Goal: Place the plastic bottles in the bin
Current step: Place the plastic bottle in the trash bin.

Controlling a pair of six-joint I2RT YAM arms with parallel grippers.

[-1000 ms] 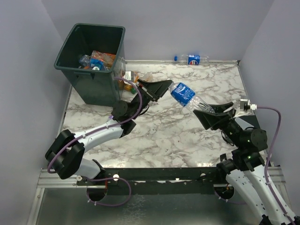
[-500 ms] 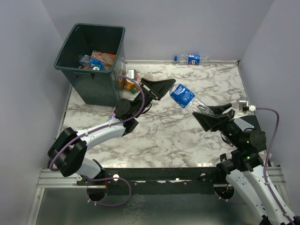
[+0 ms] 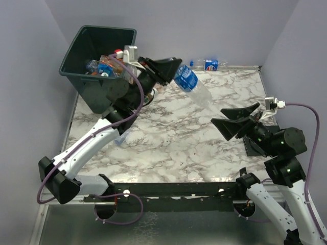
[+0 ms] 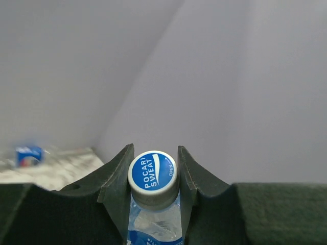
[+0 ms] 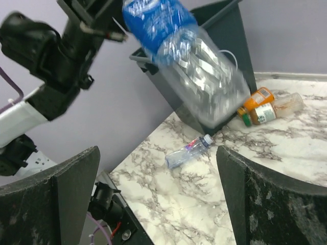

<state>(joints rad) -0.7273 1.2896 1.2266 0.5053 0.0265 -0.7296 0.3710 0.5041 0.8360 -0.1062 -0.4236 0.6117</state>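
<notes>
While the left gripper [image 3: 171, 71] clamps the blue-labelled bottle [image 3: 192, 86] by its cap end, in the air at three o'clock of the bin [image 3: 92, 89], the right gripper [image 3: 230, 116] stands wide apart — holding nothing.

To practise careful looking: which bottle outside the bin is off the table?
The blue-labelled Pocari Sweat bottle, clamped at its cap by the left gripper. The rest, such as the orange bottle and small clear bottle, lie on the table.

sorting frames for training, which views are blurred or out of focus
Right wrist: the clear plastic bottle with a blue label is smeared by blur. Left wrist: its blue round cap is sharp, the far blue-labelled bottle soft. Top external: mostly sharp.
</notes>
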